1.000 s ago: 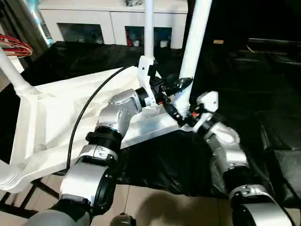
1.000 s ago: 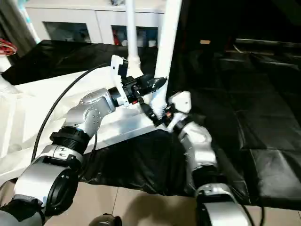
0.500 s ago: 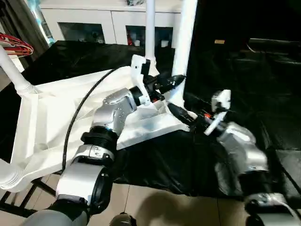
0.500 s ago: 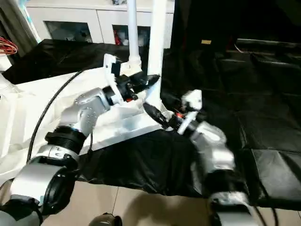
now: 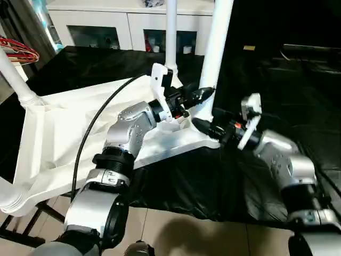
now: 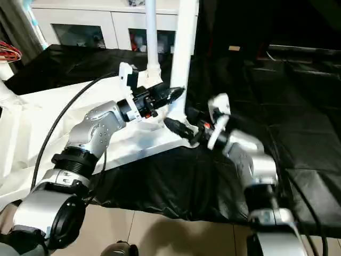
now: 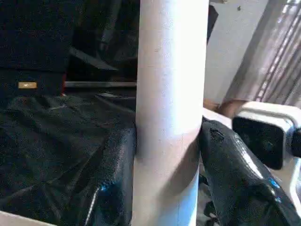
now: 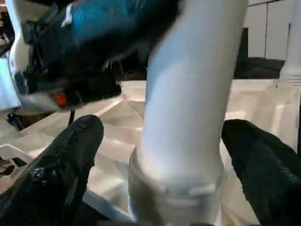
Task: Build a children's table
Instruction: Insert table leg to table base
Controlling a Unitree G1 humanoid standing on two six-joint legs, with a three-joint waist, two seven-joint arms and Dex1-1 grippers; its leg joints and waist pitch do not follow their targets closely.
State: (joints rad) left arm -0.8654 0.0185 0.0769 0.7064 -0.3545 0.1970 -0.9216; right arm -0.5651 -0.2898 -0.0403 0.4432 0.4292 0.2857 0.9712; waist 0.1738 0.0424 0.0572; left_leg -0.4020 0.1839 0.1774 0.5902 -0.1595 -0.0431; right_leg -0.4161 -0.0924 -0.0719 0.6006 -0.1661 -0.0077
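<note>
The white tabletop (image 5: 58, 133) lies upside down, ribbed side up, on a black-draped surface. Legs stand in its corner sockets: one at the far corner (image 5: 171, 32), one at the left (image 5: 13, 77), and one (image 5: 8, 200) at the near left. A further leg (image 5: 216, 48) rises from the right corner socket. My left gripper (image 5: 202, 96) is shut on this leg, its fingers (image 7: 113, 179) pressed against both sides. My right gripper (image 5: 208, 121) is open at the leg's base, with its fingers (image 8: 61, 160) wide apart and clear of the leg.
A white glass-door cabinet (image 5: 106, 26) stands behind. Black cloth (image 5: 277, 80) covers the surface to the right. Red wires (image 5: 18, 53) hang at the far left. A black cable (image 5: 96, 128) runs along my left arm. Tiled floor (image 5: 186, 234) lies in front.
My right forearm has swung out to the right, so its gripper now reaches the leg's base from the side. The left gripper has kept its hold, and the leg stands a little straighter.
</note>
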